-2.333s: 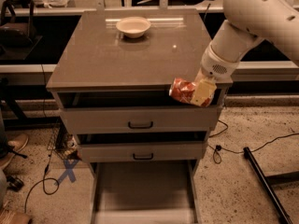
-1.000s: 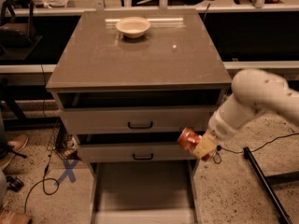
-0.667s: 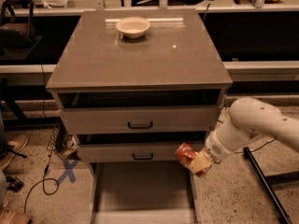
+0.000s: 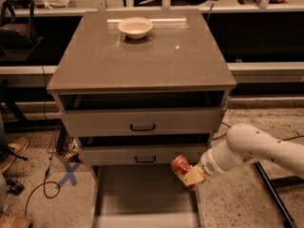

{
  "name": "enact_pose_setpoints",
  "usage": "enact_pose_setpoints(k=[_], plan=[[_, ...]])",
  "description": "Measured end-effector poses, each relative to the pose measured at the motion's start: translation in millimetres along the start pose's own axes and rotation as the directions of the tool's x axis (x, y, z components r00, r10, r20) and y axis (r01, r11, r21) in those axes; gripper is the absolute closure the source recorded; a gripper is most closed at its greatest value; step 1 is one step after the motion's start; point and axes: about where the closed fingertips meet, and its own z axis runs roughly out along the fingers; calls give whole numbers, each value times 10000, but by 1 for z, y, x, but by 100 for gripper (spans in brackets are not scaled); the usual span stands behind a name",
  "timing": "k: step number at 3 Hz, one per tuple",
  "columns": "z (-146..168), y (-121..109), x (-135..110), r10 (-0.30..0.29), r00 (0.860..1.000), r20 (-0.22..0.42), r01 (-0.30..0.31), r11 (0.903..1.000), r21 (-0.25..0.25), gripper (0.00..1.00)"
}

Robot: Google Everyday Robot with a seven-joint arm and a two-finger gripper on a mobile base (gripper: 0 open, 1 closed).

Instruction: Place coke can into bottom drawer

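My gripper (image 4: 188, 175) is shut on the red coke can (image 4: 180, 166), which sticks out up and to the left of the pale fingers (image 4: 194, 176). It hangs just above the right side wall of the open bottom drawer (image 4: 142, 194), a wide grey tray with a flat floor pulled out toward the camera. The can is just below the right end of the lower grey drawer front. The white arm (image 4: 256, 148) comes in from the right.
A grey cabinet (image 4: 142, 56) holds a white bowl (image 4: 135, 27) at its back. Two drawer fronts with black handles (image 4: 142, 127) sit above the tray. Cables and a blue X mark (image 4: 69, 174) lie on the floor at left. A black bar (image 4: 273, 194) lies at right.
The arm has carried the can down from beside the cabinet's top right edge to the right side of the open bottom drawer, moving lower and left.
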Motion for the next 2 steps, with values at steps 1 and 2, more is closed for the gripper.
enact_pose_setpoints(k=[1,2], plan=[[0,0,0,0,10000,0,0,10000,0,100],[25,-12,6,248,9995,192,-249,9997,67,100]])
